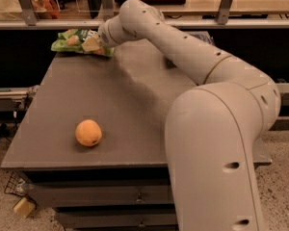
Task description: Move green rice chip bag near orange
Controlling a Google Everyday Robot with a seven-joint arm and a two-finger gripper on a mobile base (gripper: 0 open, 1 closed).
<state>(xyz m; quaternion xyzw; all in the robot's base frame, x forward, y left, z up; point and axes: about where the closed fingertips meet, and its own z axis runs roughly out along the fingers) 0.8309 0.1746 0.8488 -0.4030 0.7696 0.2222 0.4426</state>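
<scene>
The green rice chip bag (76, 41) lies flat at the far left corner of the grey table (130, 105). The orange (88, 133) sits near the table's front left edge, well apart from the bag. My gripper (95, 44) is at the far end of the long white arm, down on the right end of the bag.
The white arm (192, 66) stretches across the right half of the table from its large base link (216, 158) at the front right. A dark object (201, 35) sits at the far right behind the arm. A rail and shelf (144, 13) run behind the table.
</scene>
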